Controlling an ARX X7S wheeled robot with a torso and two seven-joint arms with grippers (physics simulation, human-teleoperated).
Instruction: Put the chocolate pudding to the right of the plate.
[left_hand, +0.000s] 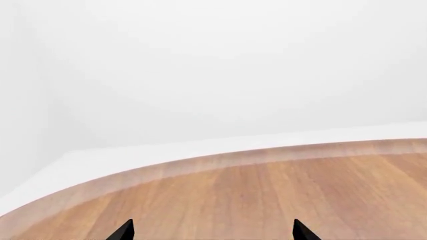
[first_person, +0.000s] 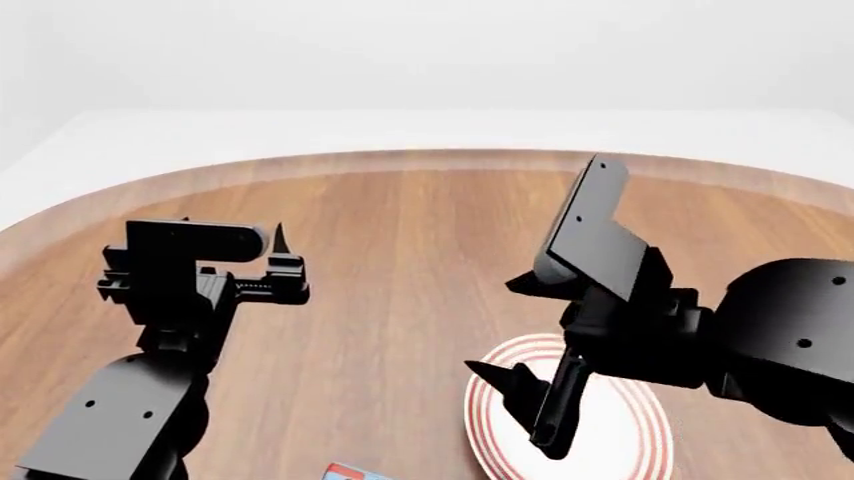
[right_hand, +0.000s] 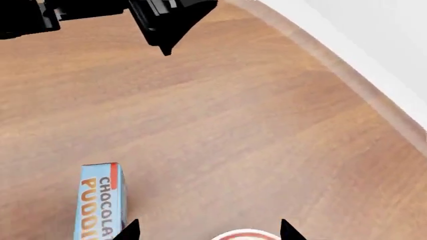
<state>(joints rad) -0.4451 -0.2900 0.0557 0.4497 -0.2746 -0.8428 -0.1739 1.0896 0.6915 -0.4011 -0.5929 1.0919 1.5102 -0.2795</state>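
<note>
The chocolate pudding (right_hand: 100, 200) is a carton with a light blue face and white lettering. It lies on the wooden table, just outside one fingertip of my right gripper (right_hand: 208, 232). In the head view only its blue and red corner (first_person: 350, 472) shows at the bottom edge. The plate (first_person: 625, 432), white with red rings, lies to the right of the pudding, under my right gripper (first_person: 514, 405). Its rim (right_hand: 245, 235) shows between the open, empty jaws. My left gripper (left_hand: 213, 232) is open and empty over bare wood; it sits at the left in the head view (first_person: 260, 275).
The round wooden table (first_person: 400, 230) has a pale rim, with white floor and walls beyond it. My left gripper (right_hand: 160, 20) shows as a dark shape in the right wrist view, beyond the pudding. My right arm (first_person: 787, 340) hides part of the plate.
</note>
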